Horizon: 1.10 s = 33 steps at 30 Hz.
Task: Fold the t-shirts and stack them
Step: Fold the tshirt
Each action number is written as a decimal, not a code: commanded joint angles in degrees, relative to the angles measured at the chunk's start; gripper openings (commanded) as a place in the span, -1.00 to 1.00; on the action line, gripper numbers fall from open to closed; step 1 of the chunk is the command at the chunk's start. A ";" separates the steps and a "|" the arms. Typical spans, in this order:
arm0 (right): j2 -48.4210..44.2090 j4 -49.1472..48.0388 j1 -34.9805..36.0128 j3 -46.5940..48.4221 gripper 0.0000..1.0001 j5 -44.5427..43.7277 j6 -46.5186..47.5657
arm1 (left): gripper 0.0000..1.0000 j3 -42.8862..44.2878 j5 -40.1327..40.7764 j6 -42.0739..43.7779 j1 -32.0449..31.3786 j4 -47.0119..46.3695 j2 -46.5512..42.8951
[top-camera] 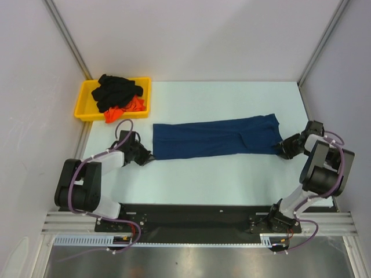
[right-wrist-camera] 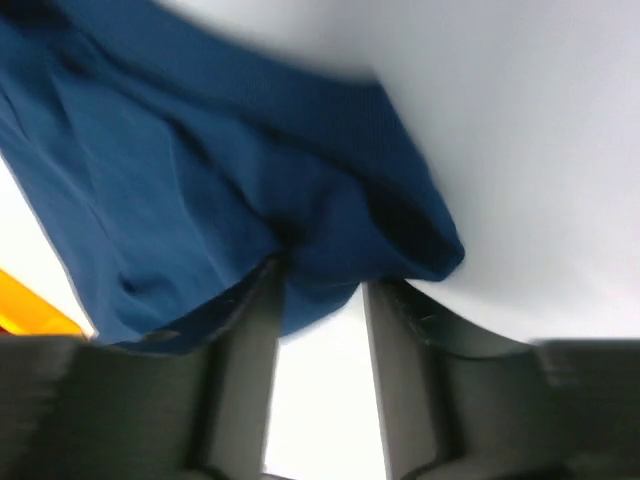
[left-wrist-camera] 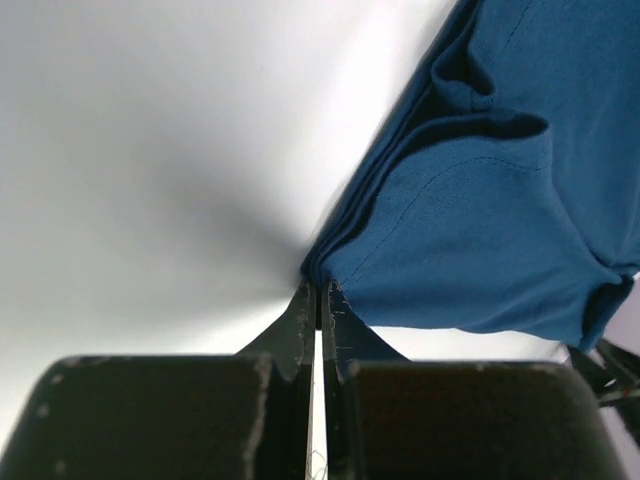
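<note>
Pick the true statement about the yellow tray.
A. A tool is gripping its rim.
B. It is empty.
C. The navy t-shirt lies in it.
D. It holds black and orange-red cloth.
D: in the top view, the yellow tray holds black cloth and orange-red cloth, while the navy t-shirt lies spread on the table, outside the tray.

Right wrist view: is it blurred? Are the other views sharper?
Yes: right wrist view smears the navy t-shirt; left wrist view is sharp, stitching visible, soft shadow on the table; top external view is clear, evenly lit.
</note>
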State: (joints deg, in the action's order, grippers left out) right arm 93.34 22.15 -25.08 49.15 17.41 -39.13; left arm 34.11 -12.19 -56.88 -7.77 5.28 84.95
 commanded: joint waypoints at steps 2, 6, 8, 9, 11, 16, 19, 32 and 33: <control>10.08 -5.37 1.00 8.66 -0.37 -3.08 4.50 | -0.99 -2.03 2.77 2.13 -1.63 5.35 -4.52; 15.72 -6.67 3.10 13.87 -0.83 -3.96 3.98 | -0.99 -3.87 4.97 0.20 -3.74 4.92 -7.25; 16.87 -8.08 3.98 15.53 -0.85 -3.09 3.19 | -0.99 -4.05 6.20 -1.47 -6.10 5.53 -8.65; 17.57 -8.61 4.42 16.67 -0.97 -3.00 3.36 | -0.99 -4.14 7.08 -2.43 -9.51 5.88 -9.35; 20.73 -8.88 6.70 21.74 -1.00 -4.57 4.85 | -0.99 -5.36 9.19 -8.31 -15.65 7.03 -11.63; 31.27 -9.32 10.84 37.39 -1.00 -3.88 3.98 | -0.99 -9.06 14.99 -23.50 -29.21 5.44 -13.94; 39.53 -6.69 13.91 51.37 -0.97 -3.61 5.56 | -1.00 -7.23 17.01 -27.65 -36.95 5.96 -11.13; 54.14 -10.28 17.61 70.30 -0.78 3.07 1.17 | -0.96 16.59 5.70 -25.83 -58.41 -1.15 15.76; 54.31 -9.59 17.52 71.08 -0.56 3.33 1.69 | -0.85 16.52 4.64 -25.30 -59.19 -4.28 15.69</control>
State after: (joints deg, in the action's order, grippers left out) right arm 145.73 13.13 -7.01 118.24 20.23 -36.51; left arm 48.18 -0.47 -84.82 -64.82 4.54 98.65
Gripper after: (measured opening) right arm 0.159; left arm 0.044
